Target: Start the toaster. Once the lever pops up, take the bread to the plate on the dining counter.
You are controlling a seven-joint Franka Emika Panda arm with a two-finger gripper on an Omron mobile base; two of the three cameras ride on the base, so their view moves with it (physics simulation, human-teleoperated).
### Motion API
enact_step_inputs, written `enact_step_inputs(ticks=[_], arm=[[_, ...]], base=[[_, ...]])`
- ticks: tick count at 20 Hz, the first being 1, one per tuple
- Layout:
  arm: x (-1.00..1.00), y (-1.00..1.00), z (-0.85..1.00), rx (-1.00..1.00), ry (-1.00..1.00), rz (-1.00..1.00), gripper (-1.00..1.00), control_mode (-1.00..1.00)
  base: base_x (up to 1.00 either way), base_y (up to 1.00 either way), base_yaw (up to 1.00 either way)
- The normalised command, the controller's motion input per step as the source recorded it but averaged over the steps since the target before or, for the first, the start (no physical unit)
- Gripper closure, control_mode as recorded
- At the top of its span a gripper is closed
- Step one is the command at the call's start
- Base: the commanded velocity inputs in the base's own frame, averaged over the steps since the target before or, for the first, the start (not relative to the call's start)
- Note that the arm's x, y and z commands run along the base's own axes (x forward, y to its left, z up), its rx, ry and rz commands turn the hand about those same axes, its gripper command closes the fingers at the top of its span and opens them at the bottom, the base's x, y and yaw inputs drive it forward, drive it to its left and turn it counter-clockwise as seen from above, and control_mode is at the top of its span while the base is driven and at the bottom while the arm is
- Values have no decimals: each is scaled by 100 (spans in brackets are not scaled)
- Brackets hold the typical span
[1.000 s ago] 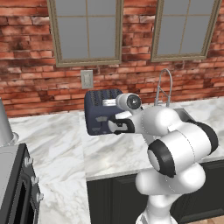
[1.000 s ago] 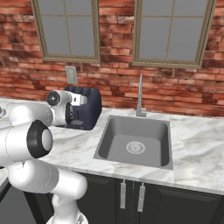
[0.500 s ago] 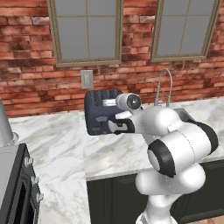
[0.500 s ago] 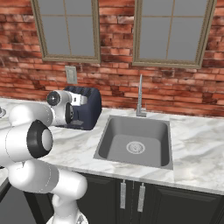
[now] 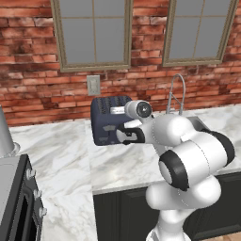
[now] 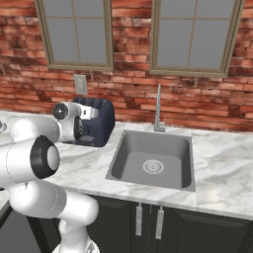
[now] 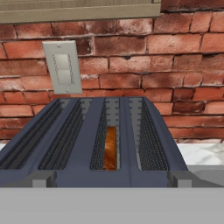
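Note:
The dark navy toaster (image 5: 109,120) stands on the marble worktop against the brick wall, also seen from the other side as the toaster (image 6: 98,126). The hand view looks down on the toaster's top (image 7: 89,144) from its front side. The brown bread (image 7: 110,151) stands low in the third slot from the left. My gripper (image 5: 124,136) is held right in front of the toaster's front face, open and holding nothing. The plate and the dining counter are out of view.
A steel sink (image 6: 182,157) with a tall faucet (image 6: 158,106) lies right of the toaster. A wall outlet (image 7: 63,67) sits on the brick wall behind it. A stove (image 5: 15,197) and a metal pot (image 5: 4,136) are at the far left.

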Motion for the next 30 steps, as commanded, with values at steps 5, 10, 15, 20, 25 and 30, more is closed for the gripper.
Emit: enact_step_inputs(ticks=[5, 10, 15, 20, 25, 30], arm=[[0, 0, 0, 0, 0, 0, -100, -100], [0, 0, 0, 0, 0, 0, -100, -100], [0, 0, 0, 0, 0, 0, -100, -100], [0, 0, 0, 0, 0, 0, -100, -100], [0, 0, 0, 0, 0, 0, -100, -100], [0, 0, 0, 0, 0, 0, -100, -100]], base=[[0, 0, 0], [0, 0, 0], [0, 0, 0], [0, 0, 0], [0, 0, 0], [0, 0, 0]])
